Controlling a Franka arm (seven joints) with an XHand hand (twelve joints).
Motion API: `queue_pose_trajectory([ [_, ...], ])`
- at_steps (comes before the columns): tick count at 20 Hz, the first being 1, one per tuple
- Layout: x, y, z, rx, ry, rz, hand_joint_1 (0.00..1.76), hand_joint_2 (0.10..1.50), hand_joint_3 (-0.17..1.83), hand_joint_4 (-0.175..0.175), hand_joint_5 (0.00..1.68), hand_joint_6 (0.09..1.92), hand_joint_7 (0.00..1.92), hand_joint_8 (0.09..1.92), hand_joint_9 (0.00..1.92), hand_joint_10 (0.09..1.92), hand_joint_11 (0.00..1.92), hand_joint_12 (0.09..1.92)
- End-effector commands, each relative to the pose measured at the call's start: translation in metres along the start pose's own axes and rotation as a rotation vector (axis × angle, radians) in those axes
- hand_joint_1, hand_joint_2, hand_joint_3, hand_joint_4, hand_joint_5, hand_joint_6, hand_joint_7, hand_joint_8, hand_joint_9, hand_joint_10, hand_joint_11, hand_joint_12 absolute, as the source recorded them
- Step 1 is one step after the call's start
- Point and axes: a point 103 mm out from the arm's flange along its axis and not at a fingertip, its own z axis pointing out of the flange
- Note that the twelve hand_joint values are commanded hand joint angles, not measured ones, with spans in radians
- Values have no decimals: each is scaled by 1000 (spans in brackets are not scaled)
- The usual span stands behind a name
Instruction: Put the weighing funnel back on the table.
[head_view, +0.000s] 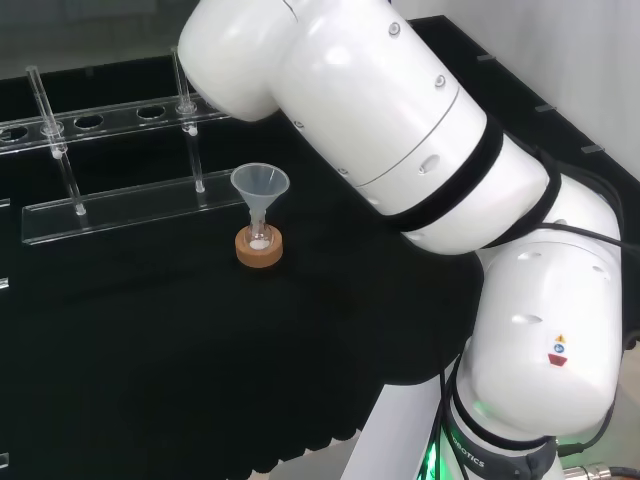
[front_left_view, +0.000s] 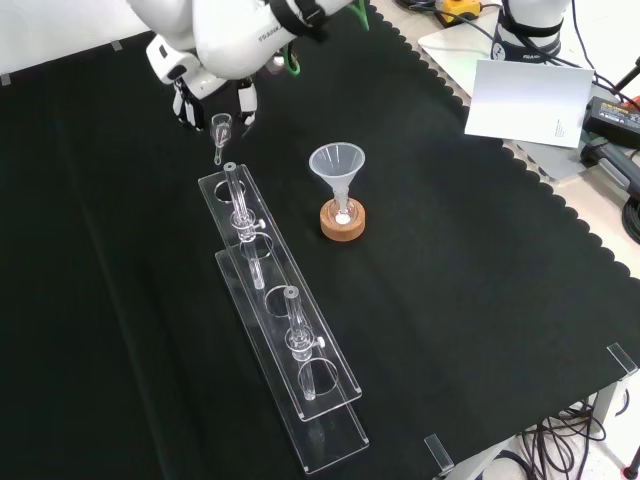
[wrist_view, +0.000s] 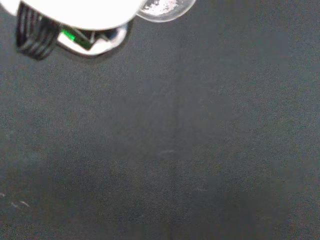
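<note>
Black cloth covers the tabletop (front_left_view: 120, 300). Far left in the front view, the hand (front_left_view: 184, 105) pinches the weighing funnel (front_left_view: 221, 128).

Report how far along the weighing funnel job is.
Done: nothing set down yet. In hand: the hand holds the weighing funnel, stem down, apparently clear of the cloth by the far end of the tube rack in the front view. Left: lower it onto bare cloth and release.

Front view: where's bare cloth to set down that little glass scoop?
Bare: the wide cloth left of the tube rack, and the stretch right of the funnel toward the scalloped edge. Crowded: between rack and funnel, near the hand holding the weighing funnel.
</note>
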Motion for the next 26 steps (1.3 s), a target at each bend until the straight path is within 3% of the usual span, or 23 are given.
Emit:
queue_pose_trajectory([
  [1,8,16,28,1,28,-13,1153,592,707,175,1377,505,736,607,1180,102,1039,884],
  [11,19,34,57,3,33,-23,1153,592,706,175,1376,507,738,609,1181,100,1040,886],
  [26,23,55,75,31,17,-35,1152,594,705,175,1373,509,738,611,1183,100,1042,886],
])
